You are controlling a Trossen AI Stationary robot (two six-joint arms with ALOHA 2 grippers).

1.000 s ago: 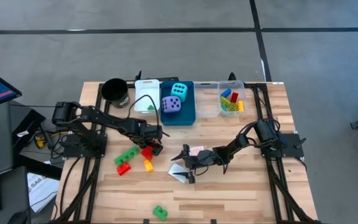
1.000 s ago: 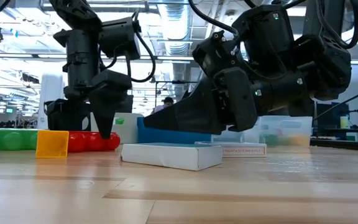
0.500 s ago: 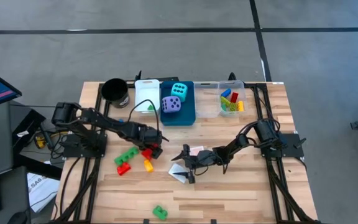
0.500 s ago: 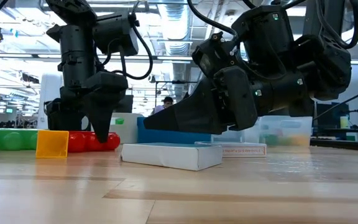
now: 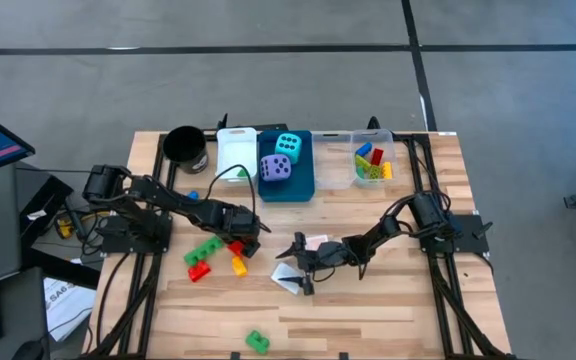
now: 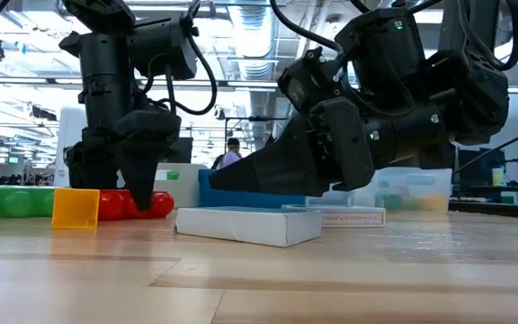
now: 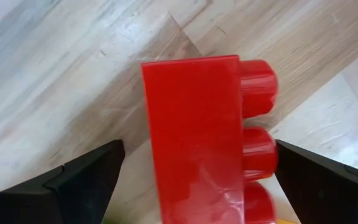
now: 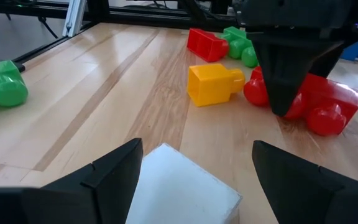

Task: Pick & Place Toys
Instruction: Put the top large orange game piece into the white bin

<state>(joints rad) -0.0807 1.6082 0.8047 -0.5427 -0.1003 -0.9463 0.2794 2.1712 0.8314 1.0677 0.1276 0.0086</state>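
A red brick (image 5: 236,246) lies on its side on the table, studs sideways, and fills the left wrist view (image 7: 194,137). My left gripper (image 5: 240,240) is open, points down over the brick, and its fingers stand on either side of it (image 7: 201,155); I see no touch. My right gripper (image 5: 296,262) is open, low and nearly level at mid table. Its fingers stand either side of a flat white box (image 8: 179,186), which lies on the table (image 6: 245,225). A second flat box (image 5: 315,243) lies beside it.
A yellow brick (image 5: 239,265), a green brick (image 5: 206,249) and a second red brick (image 5: 199,268) lie near my left gripper, and a green brick (image 5: 257,341) near the front edge. At the back stand a black cup (image 5: 185,147), a white bin (image 5: 236,155), a blue bin (image 5: 298,185) with two dice, and a clear bin (image 5: 372,180).
My left gripper has barely moved and still stands over the red brick. The brick has stayed in place. My right gripper has kept still.
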